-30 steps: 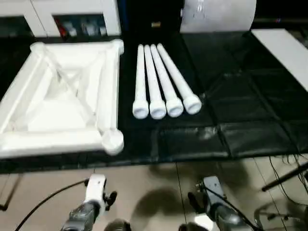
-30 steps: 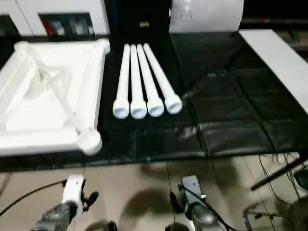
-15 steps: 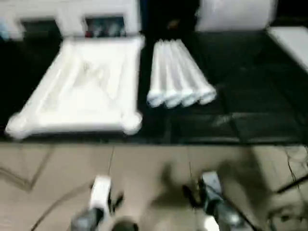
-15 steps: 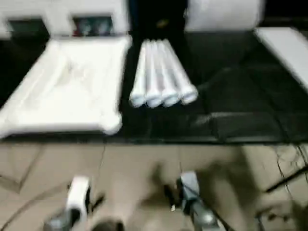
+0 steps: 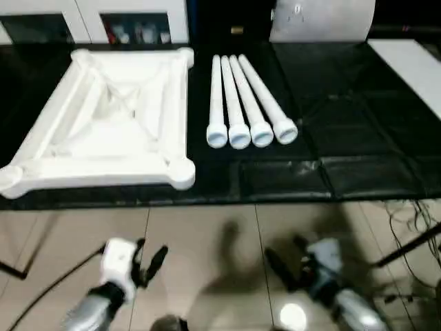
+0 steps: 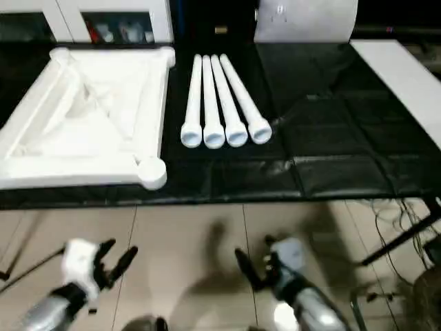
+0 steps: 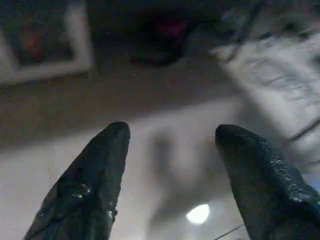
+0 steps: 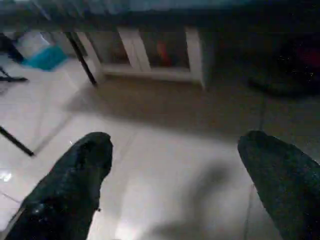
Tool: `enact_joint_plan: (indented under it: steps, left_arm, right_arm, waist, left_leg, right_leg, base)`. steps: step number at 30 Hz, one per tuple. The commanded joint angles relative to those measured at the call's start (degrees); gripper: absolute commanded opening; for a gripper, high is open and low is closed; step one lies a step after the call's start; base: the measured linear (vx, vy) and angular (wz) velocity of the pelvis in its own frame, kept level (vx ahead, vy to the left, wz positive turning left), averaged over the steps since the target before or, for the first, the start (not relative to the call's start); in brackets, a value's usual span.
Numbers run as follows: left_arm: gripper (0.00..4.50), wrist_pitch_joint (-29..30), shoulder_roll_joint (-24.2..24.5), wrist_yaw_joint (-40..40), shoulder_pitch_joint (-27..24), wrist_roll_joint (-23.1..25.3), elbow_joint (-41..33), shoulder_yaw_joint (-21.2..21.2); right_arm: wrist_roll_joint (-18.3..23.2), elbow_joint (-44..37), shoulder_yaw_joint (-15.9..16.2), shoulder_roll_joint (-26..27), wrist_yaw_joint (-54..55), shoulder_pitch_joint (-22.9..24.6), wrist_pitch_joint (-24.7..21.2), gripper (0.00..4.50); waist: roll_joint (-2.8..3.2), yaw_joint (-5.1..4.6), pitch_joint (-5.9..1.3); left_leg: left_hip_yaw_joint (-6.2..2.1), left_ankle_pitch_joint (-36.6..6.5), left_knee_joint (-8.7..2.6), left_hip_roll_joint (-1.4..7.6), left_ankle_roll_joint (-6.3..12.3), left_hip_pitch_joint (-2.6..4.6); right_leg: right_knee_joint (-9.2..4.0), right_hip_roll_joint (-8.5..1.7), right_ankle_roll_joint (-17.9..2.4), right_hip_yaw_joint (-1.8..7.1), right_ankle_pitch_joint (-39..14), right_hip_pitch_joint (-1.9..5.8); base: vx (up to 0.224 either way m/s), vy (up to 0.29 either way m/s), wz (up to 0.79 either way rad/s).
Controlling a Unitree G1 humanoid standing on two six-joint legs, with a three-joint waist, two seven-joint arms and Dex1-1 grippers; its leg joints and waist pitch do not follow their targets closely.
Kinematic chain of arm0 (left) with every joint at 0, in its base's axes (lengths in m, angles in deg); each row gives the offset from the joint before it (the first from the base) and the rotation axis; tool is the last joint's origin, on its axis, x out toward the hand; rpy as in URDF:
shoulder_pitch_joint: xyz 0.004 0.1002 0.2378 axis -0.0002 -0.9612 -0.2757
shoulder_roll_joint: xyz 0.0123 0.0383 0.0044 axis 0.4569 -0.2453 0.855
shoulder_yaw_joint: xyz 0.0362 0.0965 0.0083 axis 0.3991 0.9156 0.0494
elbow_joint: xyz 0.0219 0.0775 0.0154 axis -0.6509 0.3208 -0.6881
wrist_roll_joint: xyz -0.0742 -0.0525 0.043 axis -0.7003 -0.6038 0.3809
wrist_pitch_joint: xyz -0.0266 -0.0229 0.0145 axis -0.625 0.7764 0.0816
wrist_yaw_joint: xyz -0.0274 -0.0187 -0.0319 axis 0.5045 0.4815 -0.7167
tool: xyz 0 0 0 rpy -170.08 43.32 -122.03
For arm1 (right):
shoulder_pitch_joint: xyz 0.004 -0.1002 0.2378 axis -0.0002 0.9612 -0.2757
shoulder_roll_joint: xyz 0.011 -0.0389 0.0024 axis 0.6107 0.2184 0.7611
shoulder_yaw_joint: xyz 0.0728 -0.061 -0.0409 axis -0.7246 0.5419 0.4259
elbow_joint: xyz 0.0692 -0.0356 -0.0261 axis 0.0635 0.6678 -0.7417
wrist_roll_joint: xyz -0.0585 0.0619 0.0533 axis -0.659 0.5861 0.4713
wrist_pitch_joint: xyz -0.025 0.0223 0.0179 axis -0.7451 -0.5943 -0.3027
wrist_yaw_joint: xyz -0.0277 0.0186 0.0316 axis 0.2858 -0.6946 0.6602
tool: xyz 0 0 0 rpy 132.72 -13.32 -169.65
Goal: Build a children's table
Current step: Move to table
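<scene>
The left gripper point(image 5: 153, 256) hangs over the floor with jaws open; the upturned white plastic ribbed table top point(image 5: 114, 124) lies on the black tabletop point(image 5: 358, 138), four white tapered legs point(image 5: 247, 103) beside it; the right gripper point(image 5: 289, 265) hangs low, jaws open and empty

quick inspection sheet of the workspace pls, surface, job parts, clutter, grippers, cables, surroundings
surface: black-covered work surface, wrinkled, with seams showing.
job's things: white table top lies underside up on the surface's left part; four white legs lie side by side just right of it, none fitted in a socket.
clutter: a white board at the surface's far right; a white roll-like thing at the back.
grippers: left gripper and right gripper hang low over the floor, short of the surface, fingers open, holding nothing.
cables: a black cable runs to the left arm; loose wires on the floor at right.
surroundings: white glass-doored cabinet behind; tiled floor.
</scene>
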Motion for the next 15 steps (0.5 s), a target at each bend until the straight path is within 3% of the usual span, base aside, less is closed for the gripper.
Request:
enact_joint_plan:
  steps: [1,4,5,6,8,9,11,12,14,15]
  left_arm:
    - [3.17,2.63,0.36,-1.44,-0.39,-2.6,-4.44,0.33]
    - [3.17,5.08,3.8,-1.47,-6.04,-7.2,-18.0,1.47]
    - [3.17,5.27,4.3,-1.33,-6.83,-7.78,-20.04,1.52]
    - [3.17,6.52,4.95,-1.05,-8.1,-8.79,-23.96,1.14]
    - [3.17,8.46,5.16,-0.53,-8.65,-9.77,-26.82,0.5]
    - [3.17,11.69,5.92,0.35,-8.62,-10.87,-32.33,-0.8]
    - [3.17,15.96,5.99,2.85,-6.25,-11.76,-37.02,-2.53]
    - [3.17,19.08,5.56,5.16,-2.98,-11.94,-37.91,-3.45]
    - [3.17,21.98,4.8,8.87,2.06,-10.69,-37.28,-3.85]
    - [3.17,22.86,4.94,10.73,3.84,-10.53,-37.24,-3.69]
  right_arm:
    - [2.01,-4.42,-0.15,-0.22,-0.86,0.35,-3.35,4.5]
    - [5.76,-18.63,-0.14,-3.67,0.29,4.1,-8.13,4.5]
    - [5.84,-20.44,-0.21,-4.11,0.68,4.43,-8.02,4.5]
    - [5.45,-24.0,-0.86,-4.53,1.98,4.86,-8.75,4.5]
    - [4.14,-26.76,-2.11,-4.45,4.26,4.73,-11.09,4.5]
    - [-0.56,-31.0,-3.75,-4.38,7.74,3.63,-14.17,4.5]
    - [-3.56,-34.72,-5.0,-4.07,11.05,1.46,-18.39,4.5]
    - [-3.75,-36.4,-5.69,-3.18,13.37,-0.3,-19.7,4.5]
    - [-3.55,-37.95,-5.53,-2.55,15.92,-2.24,-22.14,4.5]
    - [-3.29,-38.94,-5.07,-2.81,17.56,-2.76,-23.86,4.5]
  waist:
    - [-0.11,0.14,-2.03]
    - [-0.07,0.27,-2.22]
    - [-0.52,0.4,-2.3]
    - [-0.09,0.39,-2.58]
    - [-0.26,0.13,-2.49]
    - [-0.39,0.09,-2.57]
    - [-0.31,0.02,-2.69]
    - [-0.33,0.12,-2.97]
    - [-0.23,0.06,-2.99]
    - [-0.19,0.08,-3.31]
  left_leg:
    - [-0.34,-13.1,-5.6,2.07,5.62,0.89]
    - [-0.25,-11.15,-5.41,1.9,4.78,0.9]
    - [-0.27,-9.78,-5.36,1.87,4.8,0.86]
    - [-0.27,-7.89,-5.1,1.65,4.86,0.99]
    - [-0.09,-6.82,-5.1,1.35,4.19,1.07]
    - [-0.07,-6.0,-5.09,1.25,3.05,1.2]
    - [-0.01,-5.79,-5.11,1.07,1.66,1.41]
    - [0.11,-6.11,-5.01,0.91,0.67,1.75]
    - [0.19,-6.52,-4.98,0.74,-0.68,1.78]
    - [0.06,-5.15,-4.79,0.65,-1.24,1.78]
  right_leg:
    - [-5.06,-2.1,-11.57,1.8,1.99,0.94]
    - [-5.09,-1.94,-10.28,1.87,3.79,0.92]
    - [-5.08,-1.71,-9.19,1.73,6.47,1.13]
    - [-4.73,-1.52,-8.52,1.63,9.6,1.09]
    - [-4.73,-1.26,-7.96,1.62,11.13,0.9]
    - [-4.65,-1.04,-7.81,1.56,11.19,0.96]
    - [-4.63,-0.94,-7.4,1.57,10.69,0.98]
    - [-4.71,-0.99,-7.32,1.66,9.31,0.82]
    - [-4.73,-0.92,-6.44,1.78,7.72,0.84]
    - [-4.53,-0.89,-5.6,1.79,9.26,1.02]
  base:
    - [0.0,0.0,0.0]
    - [0.0,0.0,0.0]
    - [0.0,0.0,0.0]
    - [0.0,0.0,0.0]
    - [0.0,0.0,0.0]
    - [0.0,0.0,0.0]
    - [0.0,0.0,0.0]
    - [0.0,0.0,0.0]
    - [0.0,0.0,0.0]
    - [0.0,0.0,0.0]
